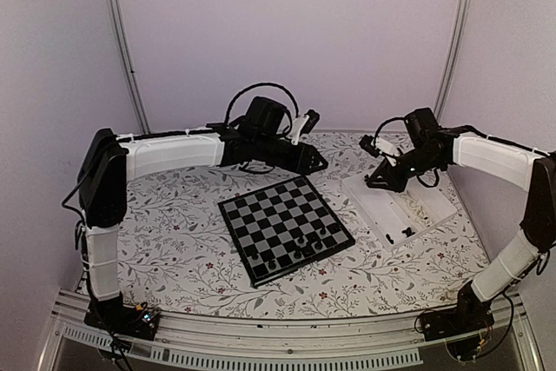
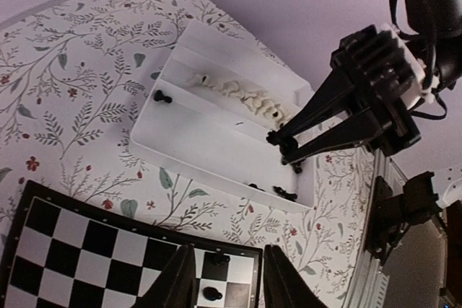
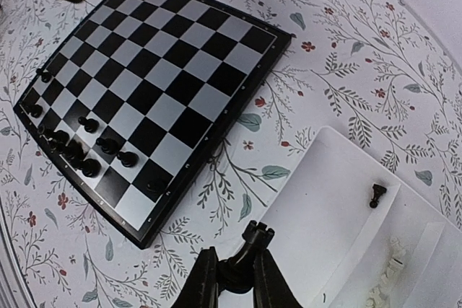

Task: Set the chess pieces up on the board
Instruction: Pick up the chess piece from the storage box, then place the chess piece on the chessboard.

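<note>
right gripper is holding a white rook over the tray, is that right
Not quite: the rook is black, not white. The right wrist view shows it as a dark piece with a notched top, pinched in the right gripper over the white tray. The cream-white pieces lie loose in the tray.

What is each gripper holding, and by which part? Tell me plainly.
Right gripper: a black rook, pinched by its lower body, its crenellated top poking out past the jaws. Left gripper: open, holding nothing.
</note>
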